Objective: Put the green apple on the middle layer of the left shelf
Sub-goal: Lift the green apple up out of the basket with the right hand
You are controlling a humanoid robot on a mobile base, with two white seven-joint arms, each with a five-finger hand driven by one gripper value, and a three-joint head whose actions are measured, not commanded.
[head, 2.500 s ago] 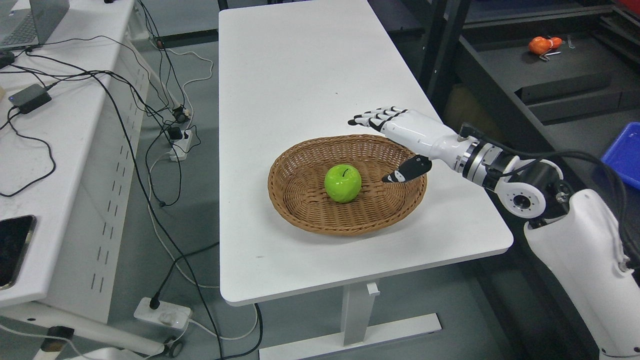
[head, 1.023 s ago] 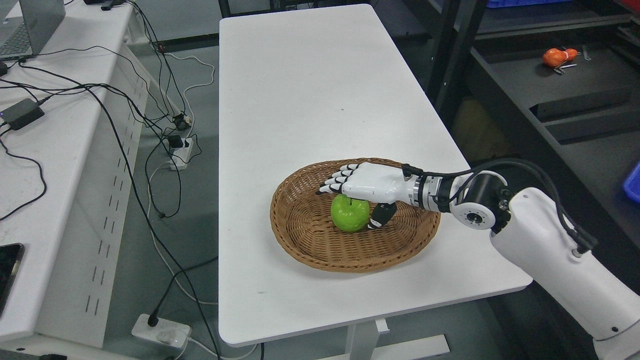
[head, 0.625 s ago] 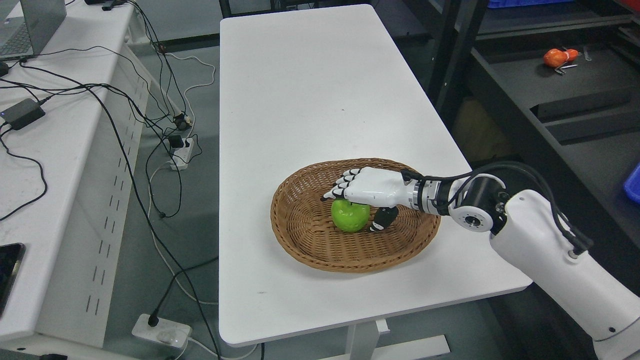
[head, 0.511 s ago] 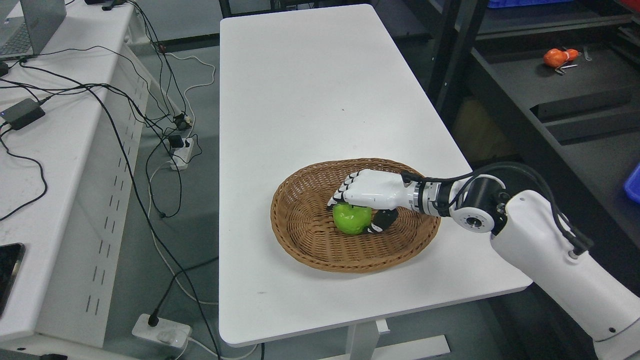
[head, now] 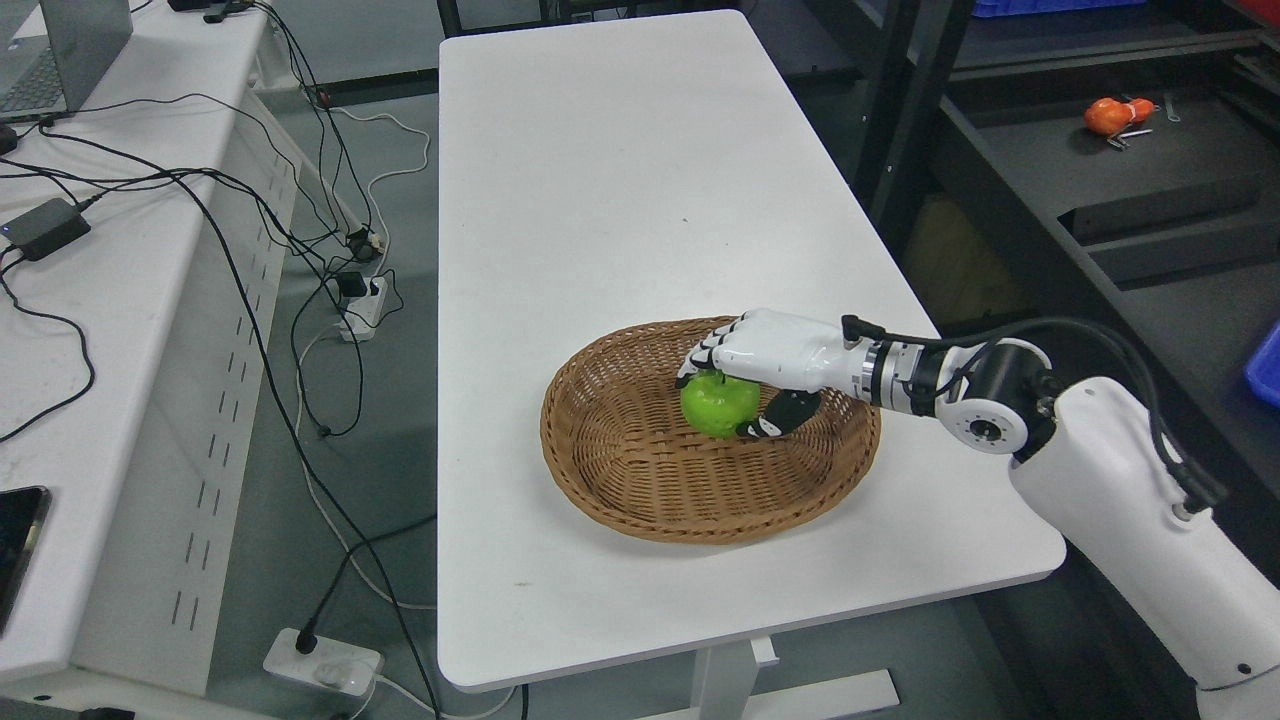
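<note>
A green apple (head: 716, 407) is held over the bowl of a round wicker basket (head: 640, 490) on the white table (head: 600, 180). My right hand (head: 722, 398) covers the apple from above, its white fingers curled down over the far side and the dark thumb pressed against the near right side. The apple looks slightly raised off the basket floor. The right arm comes in from the lower right. No left arm shows.
A dark metal shelf unit (head: 1090, 180) stands to the right of the table, with an orange object (head: 1110, 115) on one layer. A white desk (head: 100, 330) with cables and a power brick (head: 40, 226) stands at the left. Power strips lie on the floor.
My right hand came down over the apple, curled its fingers around it and has lifted it a little up and to the right. The camera shifted after the earliest frame.
</note>
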